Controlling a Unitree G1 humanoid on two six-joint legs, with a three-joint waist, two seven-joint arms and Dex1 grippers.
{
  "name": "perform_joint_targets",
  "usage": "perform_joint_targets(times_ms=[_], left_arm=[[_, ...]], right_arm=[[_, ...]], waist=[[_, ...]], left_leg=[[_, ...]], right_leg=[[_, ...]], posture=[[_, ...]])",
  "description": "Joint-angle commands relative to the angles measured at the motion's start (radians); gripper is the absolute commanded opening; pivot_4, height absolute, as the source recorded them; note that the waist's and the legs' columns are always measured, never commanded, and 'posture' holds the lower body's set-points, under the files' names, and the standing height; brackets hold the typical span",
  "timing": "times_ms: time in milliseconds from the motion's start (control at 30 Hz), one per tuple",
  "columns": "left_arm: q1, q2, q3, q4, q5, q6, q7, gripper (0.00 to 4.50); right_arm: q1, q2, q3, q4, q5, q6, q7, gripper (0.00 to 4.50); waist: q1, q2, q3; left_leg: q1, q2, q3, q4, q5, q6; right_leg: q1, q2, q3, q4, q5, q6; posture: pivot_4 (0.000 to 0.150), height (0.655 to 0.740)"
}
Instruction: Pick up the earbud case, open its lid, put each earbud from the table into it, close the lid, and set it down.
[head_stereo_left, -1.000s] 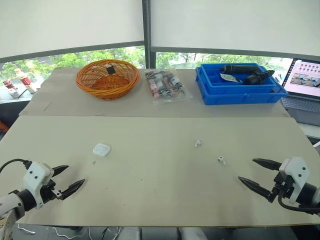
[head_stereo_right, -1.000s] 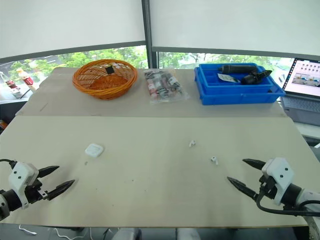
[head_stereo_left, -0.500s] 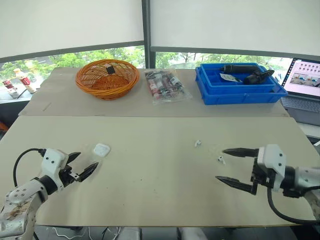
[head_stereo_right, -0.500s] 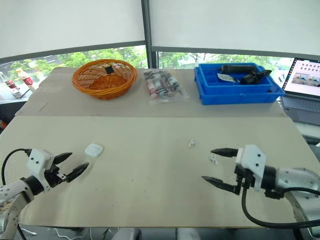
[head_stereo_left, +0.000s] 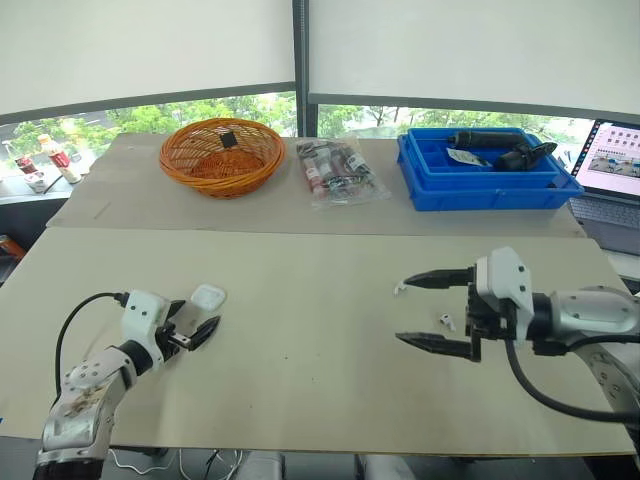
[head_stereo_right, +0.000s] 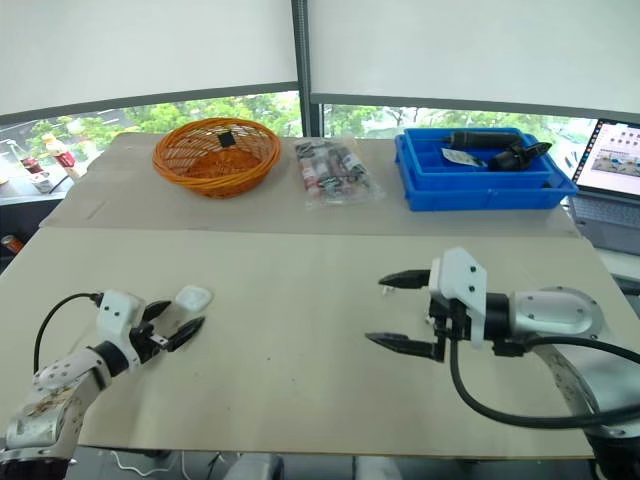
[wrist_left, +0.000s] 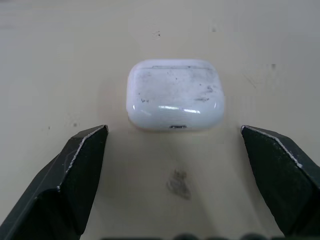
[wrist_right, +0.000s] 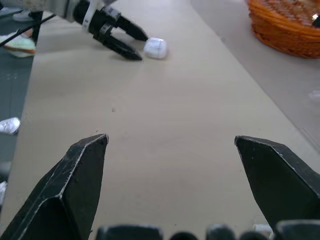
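The white earbud case (head_stereo_left: 208, 295) lies lid shut on the table's left side. My left gripper (head_stereo_left: 197, 318) is open just short of it; in the left wrist view the case (wrist_left: 175, 95) sits a little beyond the gap between the two fingers, untouched. Two white earbuds lie right of centre: one (head_stereo_left: 399, 290) beside my right gripper's far fingertip, the other (head_stereo_left: 446, 321) on the table between its fingers, near the gripper body. My right gripper (head_stereo_left: 403, 310) is open wide and holds nothing. Its wrist view looks across the table to the case (wrist_right: 156, 47) and the left gripper (wrist_right: 127, 42).
On the back table stand an orange wicker basket (head_stereo_left: 222, 157), a clear bag of small items (head_stereo_left: 340, 172) and a blue tray (head_stereo_left: 487, 170) with black tools. A laptop (head_stereo_left: 612, 165) sits at the far right edge, small bottles (head_stereo_left: 55, 160) at the far left.
Both arms have come inward from the front corners. The left gripper has moved right and forward up to the case. The right gripper has moved left over the earbuds, still open.
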Motion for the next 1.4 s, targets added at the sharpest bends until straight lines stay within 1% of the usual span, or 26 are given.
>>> perform_joint_targets(times_ms=[33,133,367,467,533,567,700,833,1000,1100,1167,1267,1400], left_arm=[[-0.042,0.0,-0.029,0.031,0.005,0.048,0.006,4.5],[-0.079,0.005,-0.052,0.046,0.007,0.075,-0.005,4.5],[-0.125,0.025,-0.076,0.102,0.027,0.088,-0.019,4.5],[-0.137,0.035,-0.091,0.12,0.037,0.09,-0.038,3.67],[-0.138,0.036,-0.098,0.122,0.038,0.091,-0.045,2.74],[-0.137,0.037,-0.103,0.123,0.04,0.085,-0.052,2.56],[-0.117,0.039,-0.109,0.103,0.026,0.062,-0.093,2.56],[-0.074,0.035,-0.134,-0.007,-0.013,0.026,-0.177,2.56],[-0.078,-0.014,-0.206,-0.12,0.003,-0.034,-0.19,2.56],[-0.11,-0.072,-0.259,-0.18,0.003,-0.07,-0.173,2.56],[-0.118,-0.089,-0.287,-0.205,0.013,-0.096,-0.175,2.56],[-0.148,-0.126,-0.342,-0.21,0.053,-0.198,-0.187,2.56],[-0.181,-0.175,-0.38,-0.18,0.072,-0.303,-0.193,2.56]], right_arm=[[-0.068,0.011,0.0,-0.017,0.018,0.07,-0.074,4.47],[-0.098,0.024,0.007,-0.016,0.02,0.092,-0.095,4.47],[-0.095,0.03,-0.003,-0.033,0.034,0.109,-0.1,4.47],[-0.082,0.034,-0.006,-0.046,0.04,0.11,-0.113,4.5],[-0.071,0.036,-0.01,-0.058,0.045,0.114,-0.122,4.5],[-0.064,0.036,-0.013,-0.066,0.049,0.116,-0.126,4.5],[-0.038,0.03,-0.031,-0.09,0.062,0.125,-0.14,4.5],[-0.009,0.026,-0.065,-0.115,0.081,0.143,-0.157,4.5],[0.025,0.023,-0.098,-0.144,0.132,0.207,-0.192,4.5],[0.03,0.033,-0.107,-0.172,0.192,0.271,-0.243,4.5],[0.033,0.036,-0.113,-0.188,0.23,0.305,-0.275,4.5],[0.016,0.058,-0.097,-0.205,0.326,0.405,-0.377,4.5],[-0.042,0.121,-0.046,-0.192,0.432,0.492,-0.49,4.5]], waist=[[0.002,0.0,0.0],[0.007,0.0,0.0],[0.013,0.001,0.0],[0.013,0.001,-0.001],[0.012,0.001,-0.001],[0.012,0.001,-0.001],[0.013,0.001,-0.001],[0.012,0.001,-0.001],[0.016,0.0,0.0],[0.011,0.0,0.0],[0.01,0.0,0.0],[0.009,0.0,0.0],[0.009,0.0,0.0]], left_leg=[[0.0,0.0,0.0,0.0,0.0,0.0],[0.0,0.0,0.0,0.0,0.0,0.0],[0.0,0.0,0.0,0.0,0.0,0.0],[0.0,0.0,0.0,0.0,0.0,0.0],[0.0,0.0,0.0,0.0,0.0,0.0],[0.0,0.0,0.0,0.0,0.0,0.0],[-0.001,0.0,0.0,0.0,0.0,0.0],[-0.001,0.0,0.0,0.0,0.0,0.0],[-0.002,0.0,0.0,0.001,0.0,0.0],[-0.002,0.0,0.0,0.001,0.0,0.0],[-0.003,0.0,0.0,0.001,0.0,0.0],[-0.002,0.0,0.0,0.001,0.0,0.0],[-0.003,0.0,0.0,0.001,0.0,0.0]], right_leg=[[0.0,0.0,0.0,0.0,0.0,0.0],[0.0,0.0,0.0,0.0,0.0,0.0],[0.0,0.0,-0.001,0.0,0.0,0.0],[0.0,0.0,-0.001,0.0,0.0,0.0],[0.0,0.0,0.0,0.0,0.0,0.0],[0.0,0.0,0.0,0.0,0.0,0.0],[0.0,0.0,0.0,-0.001,0.0,0.0],[0.0,0.0,0.0,-0.001,0.0,0.0],[0.0,-0.001,-0.001,-0.001,0.0,0.0],[-0.001,0.0,-0.001,-0.001,0.0,0.0],[-0.001,0.0,0.0,-0.001,0.0,0.0],[-0.001,0.0,0.0,-0.001,0.0,0.0],[-0.001,0.0,0.0,-0.001,0.0,0.0]], posture=[[0.15,0.7136],[0.15,0.7136],[0.15,0.7136],[0.15,0.7136],[0.15,0.7136],[0.15,0.7136],[0.15,0.7136],[0.15,0.7136],[0.15,0.7136],[0.15,0.7136],[0.15,0.7136],[0.15,0.7136],[0.15,0.7136]])
